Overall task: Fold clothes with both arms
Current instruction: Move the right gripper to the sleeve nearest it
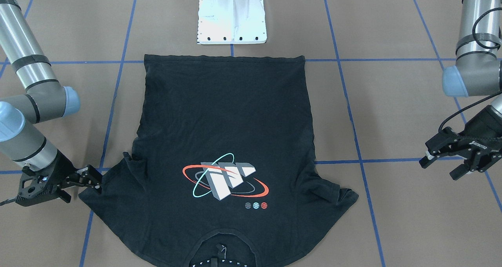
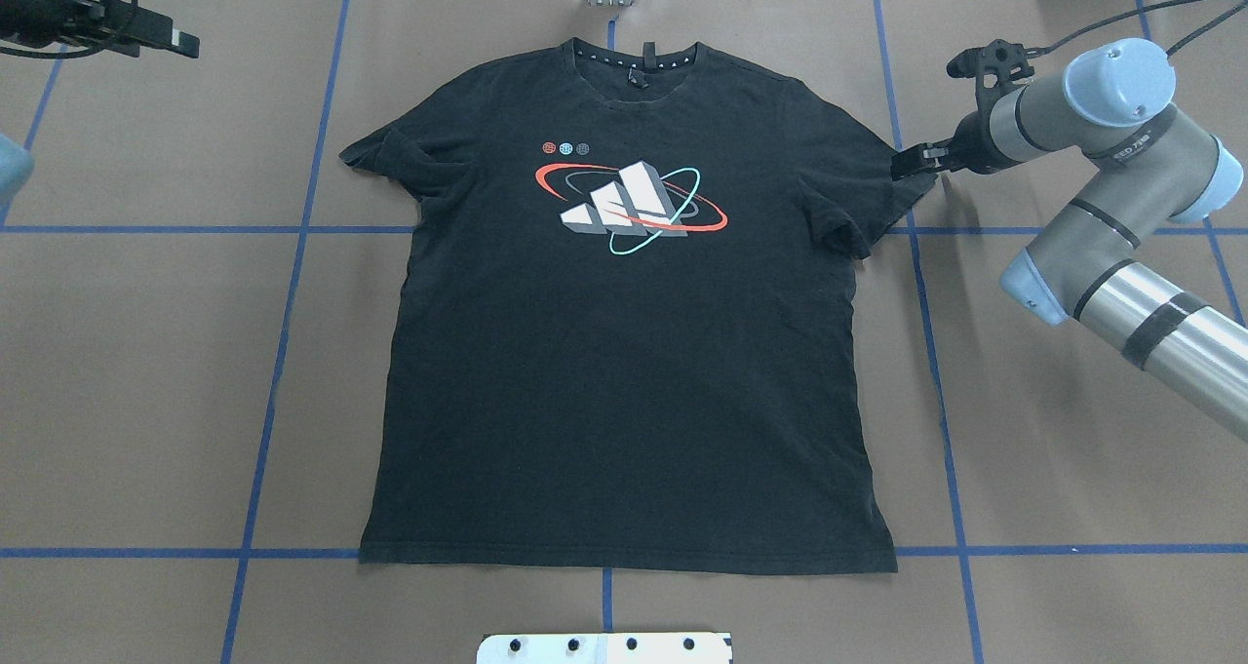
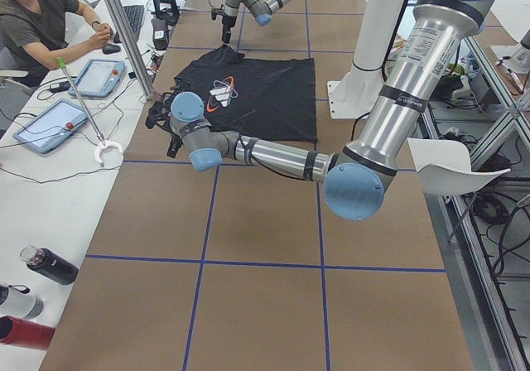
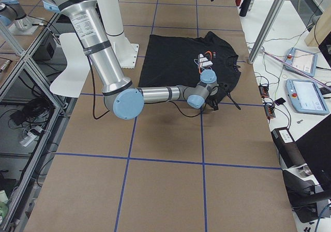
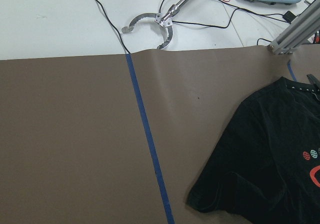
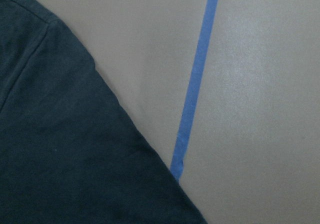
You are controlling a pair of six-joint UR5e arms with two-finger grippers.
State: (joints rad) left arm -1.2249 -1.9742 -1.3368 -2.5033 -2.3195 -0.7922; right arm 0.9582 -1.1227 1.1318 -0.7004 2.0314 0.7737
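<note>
Nothing is folded yet: the black T-shirt lies flat, logo up, one sleeve edge right at my right gripper, whose grip I cannot tell, and well apart from my released, empty left gripper.

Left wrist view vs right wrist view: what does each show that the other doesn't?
Only left wrist: the neckline of the black cotton T-shirt, its three small coloured dots, and a silver claw tool on the white bench. Only right wrist: a close-up of the sleeve edge lying over the blue tape line. Both: the shirt, the brown table covering, blue tape.
</note>
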